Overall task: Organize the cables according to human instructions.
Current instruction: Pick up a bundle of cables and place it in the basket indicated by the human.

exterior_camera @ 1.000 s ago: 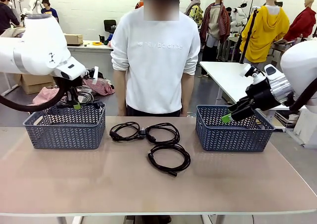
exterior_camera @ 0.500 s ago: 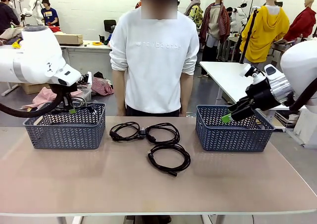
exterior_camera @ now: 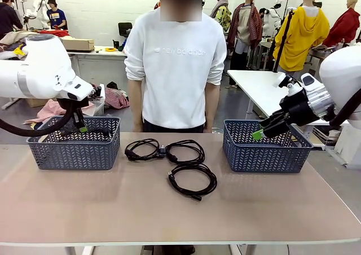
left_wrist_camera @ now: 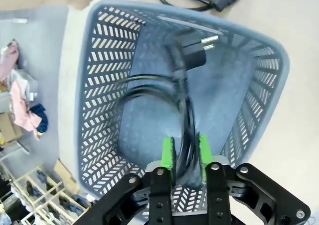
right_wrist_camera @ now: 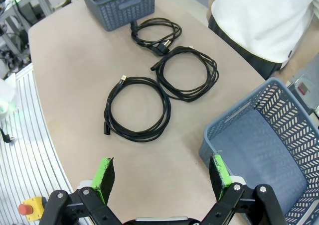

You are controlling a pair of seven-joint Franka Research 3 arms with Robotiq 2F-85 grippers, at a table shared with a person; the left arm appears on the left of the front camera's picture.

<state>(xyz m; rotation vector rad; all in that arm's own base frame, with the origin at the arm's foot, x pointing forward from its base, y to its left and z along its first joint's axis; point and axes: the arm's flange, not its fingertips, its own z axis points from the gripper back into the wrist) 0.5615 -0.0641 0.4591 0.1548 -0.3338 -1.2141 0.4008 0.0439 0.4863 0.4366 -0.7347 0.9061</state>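
Hanging over the left basket [left_wrist_camera: 99,85], the left fingers [left_wrist_camera: 167,153] point down into it, and a black cable [left_wrist_camera: 184,100] runs up between their green pads. That cable is blurred. Its loop and plug sit inside the basket's walls, and whether the pads pinch it or stand just clear of it cannot be told. From the front, these fingers [exterior_camera: 83,129] reach the rim at the far side of the left basket [exterior_camera: 73,150].

The right fingers [right_wrist_camera: 105,172] are spread wide with nothing between them. They are held above the table [exterior_camera: 113,210] at the side of the right basket [right_wrist_camera: 279,150] that faces the middle. In the front view they [exterior_camera: 258,134] hover by that basket's [exterior_camera: 265,153] left wall.

Three more cables lie on the table between the two baskets. Two coils lie side by side at the far side, the left coil [exterior_camera: 144,149] and the middle coil [exterior_camera: 185,152], with their plugs meeting between them. The near coil [exterior_camera: 193,181] lies closer to the robot, just beside the middle one. A person [exterior_camera: 176,69] in a white sweatshirt stands at the far edge of the table.
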